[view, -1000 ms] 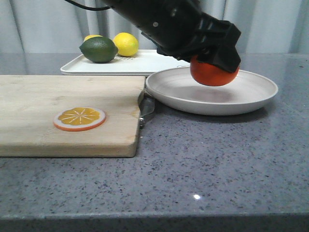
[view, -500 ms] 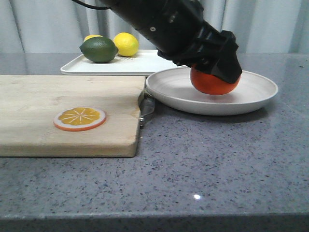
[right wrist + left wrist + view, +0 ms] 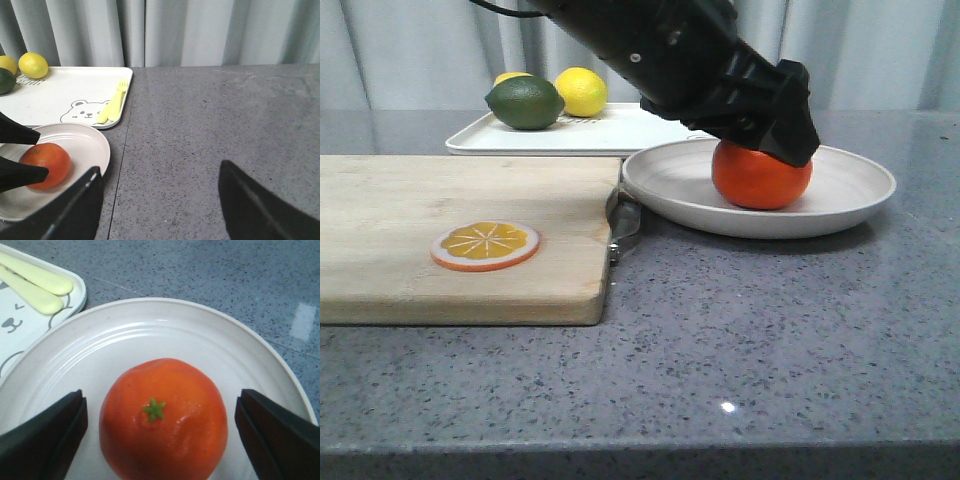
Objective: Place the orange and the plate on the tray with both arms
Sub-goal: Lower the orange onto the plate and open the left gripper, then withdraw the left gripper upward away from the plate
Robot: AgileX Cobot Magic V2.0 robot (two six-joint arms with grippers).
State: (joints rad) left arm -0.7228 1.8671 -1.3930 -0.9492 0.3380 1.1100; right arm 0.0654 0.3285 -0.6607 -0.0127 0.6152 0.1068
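The orange (image 3: pixel 761 180) rests on the off-white plate (image 3: pixel 840 190), right of the board. My left gripper (image 3: pixel 765 130) hangs just over it, open, one finger on each side with a gap to the fruit; in the left wrist view the gripper (image 3: pixel 160 402) straddles the orange (image 3: pixel 162 435) on the plate (image 3: pixel 150 335). The white tray (image 3: pixel 610 135) lies behind the plate, its corner showing in the left wrist view (image 3: pixel 20 325). My right gripper (image 3: pixel 159 170) is open and empty above bare table, right of the plate (image 3: pixel 90 145) and orange (image 3: pixel 45 165). The tray (image 3: pixel 65 95) lies beyond.
A wooden cutting board (image 3: pixel 460 280) with an orange slice (image 3: pixel 485 245) fills the left front. A lime (image 3: pixel 524 102) and lemons (image 3: pixel 580 90) sit on the tray's far left end; yellow cutlery (image 3: pixel 114 102) lies at its right end. Curtains hang behind.
My left gripper has come down with the orange, set it on the plate and opened its jaws off it.
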